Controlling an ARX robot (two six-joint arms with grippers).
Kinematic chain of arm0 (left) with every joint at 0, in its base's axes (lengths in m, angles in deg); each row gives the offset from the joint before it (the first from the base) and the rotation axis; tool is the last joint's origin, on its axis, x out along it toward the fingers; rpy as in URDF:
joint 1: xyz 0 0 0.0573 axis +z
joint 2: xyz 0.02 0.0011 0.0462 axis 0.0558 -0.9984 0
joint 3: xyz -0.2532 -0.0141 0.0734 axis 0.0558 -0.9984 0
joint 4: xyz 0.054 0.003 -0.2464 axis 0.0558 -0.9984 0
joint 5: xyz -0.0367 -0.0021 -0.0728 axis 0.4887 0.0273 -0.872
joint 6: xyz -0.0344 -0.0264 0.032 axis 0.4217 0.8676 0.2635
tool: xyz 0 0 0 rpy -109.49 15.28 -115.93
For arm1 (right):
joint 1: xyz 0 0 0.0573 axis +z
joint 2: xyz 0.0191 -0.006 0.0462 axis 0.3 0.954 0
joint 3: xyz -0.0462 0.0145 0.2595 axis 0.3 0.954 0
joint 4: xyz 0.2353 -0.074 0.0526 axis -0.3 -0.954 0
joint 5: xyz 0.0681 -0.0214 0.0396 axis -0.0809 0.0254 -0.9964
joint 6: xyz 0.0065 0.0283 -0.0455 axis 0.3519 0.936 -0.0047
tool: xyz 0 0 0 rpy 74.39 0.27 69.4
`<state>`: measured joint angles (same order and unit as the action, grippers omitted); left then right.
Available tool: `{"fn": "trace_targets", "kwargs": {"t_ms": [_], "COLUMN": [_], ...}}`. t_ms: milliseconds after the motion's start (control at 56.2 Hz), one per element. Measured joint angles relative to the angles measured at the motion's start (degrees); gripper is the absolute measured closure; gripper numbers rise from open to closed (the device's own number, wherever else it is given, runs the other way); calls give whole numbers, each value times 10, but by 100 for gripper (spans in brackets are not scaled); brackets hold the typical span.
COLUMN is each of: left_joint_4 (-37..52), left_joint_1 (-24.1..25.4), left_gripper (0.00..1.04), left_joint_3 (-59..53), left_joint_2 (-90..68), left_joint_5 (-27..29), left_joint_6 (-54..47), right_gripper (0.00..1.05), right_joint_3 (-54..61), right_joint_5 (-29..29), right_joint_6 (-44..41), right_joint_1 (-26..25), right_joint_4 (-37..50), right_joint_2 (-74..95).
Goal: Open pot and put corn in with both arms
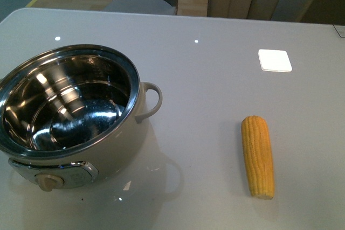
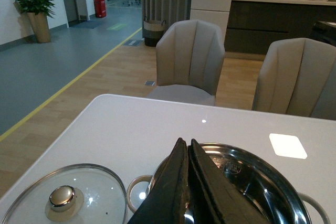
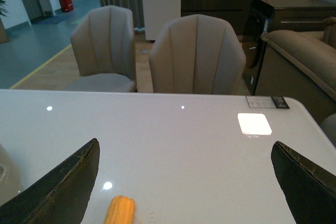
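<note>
Fingers of the left arm [image 2: 176, 182] together and empty, facing the pot [image 2: 247, 165]; right fingers [image 3: 68, 182] wide apart, facing the corn [image 3: 119, 209].

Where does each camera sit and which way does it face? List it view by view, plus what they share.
Front view: on the robot's body, looking down at the open pot and the corn; no arm shows.
Left wrist view: above the pot, facing the chairs; the shut left gripper shows, the lid beside the pot.
Right wrist view: near the corn, facing the chairs; the open right gripper shows.
Shared: front and left wrist see the pot; front and right wrist see the corn.
</note>
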<state>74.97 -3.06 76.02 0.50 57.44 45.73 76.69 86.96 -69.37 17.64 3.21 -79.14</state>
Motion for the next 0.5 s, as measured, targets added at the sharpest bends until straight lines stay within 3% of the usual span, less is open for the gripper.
{"fn": "trace_targets", "kwargs": {"t_ms": [392,498], "left_joint_4": [-61,-150], "left_joint_1": [0,0], "left_gripper": [101,101], "left_joint_3": [0,0], "left_joint_2": [61,139], "left_joint_5": [0,0], "left_joint_6": [0,0], "right_gripper": [9,9], "right_joint_3": [0,0], "right_joint_5": [0,0], "right_joint_6": [0,0], "right_joint_1": [0,0], "right_joint_4": [0,0], "right_joint_2": [0,0]}}
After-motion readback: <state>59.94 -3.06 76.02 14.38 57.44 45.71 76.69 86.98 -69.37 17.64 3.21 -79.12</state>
